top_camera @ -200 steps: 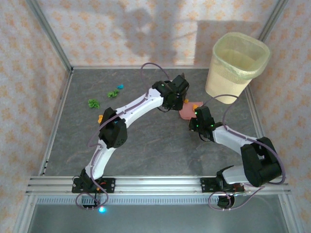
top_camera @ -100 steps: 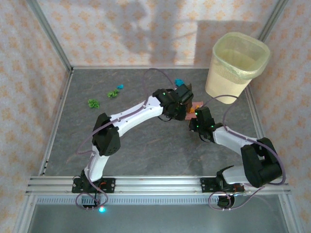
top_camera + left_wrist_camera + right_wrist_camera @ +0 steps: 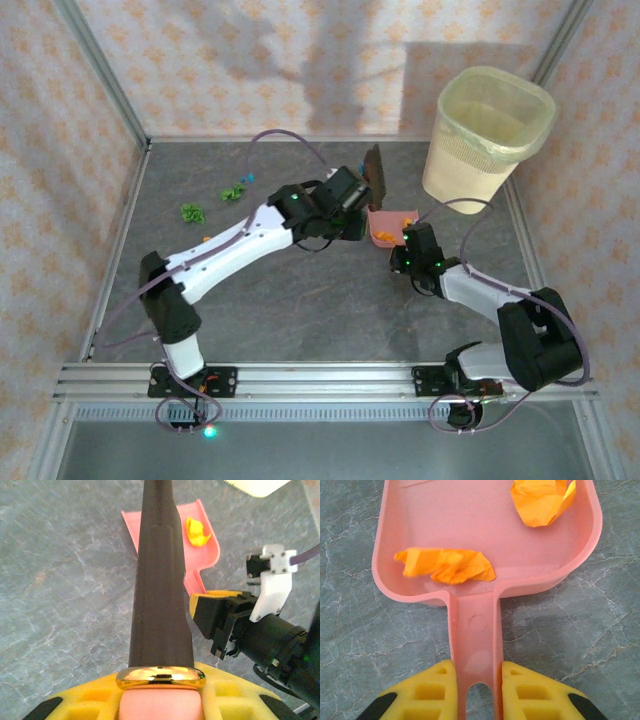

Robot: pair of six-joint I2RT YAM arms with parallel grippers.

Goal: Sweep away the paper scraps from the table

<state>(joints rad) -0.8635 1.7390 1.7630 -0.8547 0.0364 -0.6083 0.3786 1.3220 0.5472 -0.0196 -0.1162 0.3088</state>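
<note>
Low in the right-wrist frame, the right gripper (image 3: 476, 680) is clamped narrow on the handle of the one flat pink plastic dustpan (image 3: 470, 515). The pan lies on the dark grey stone-patterned table (image 3: 360, 645), with two crumpled orange paper scraps (image 3: 445, 565) inside. Beyond it, the left gripper (image 3: 160, 695) is closed around one dark brown brush (image 3: 160, 580) that points across the pan.

Further off, at the upper left of the overhead frame, four loose scraps lie well apart from the pan: two green bits (image 3: 192, 212), one teal bit (image 3: 248, 177) and one tiny orange bit (image 3: 205, 239). The best approach, I judge, is to keep the pan's lip flat on the table and draw each bit in with low, gathering strokes.

One cream mesh bin (image 3: 490, 130) stands at the upper right.
</note>
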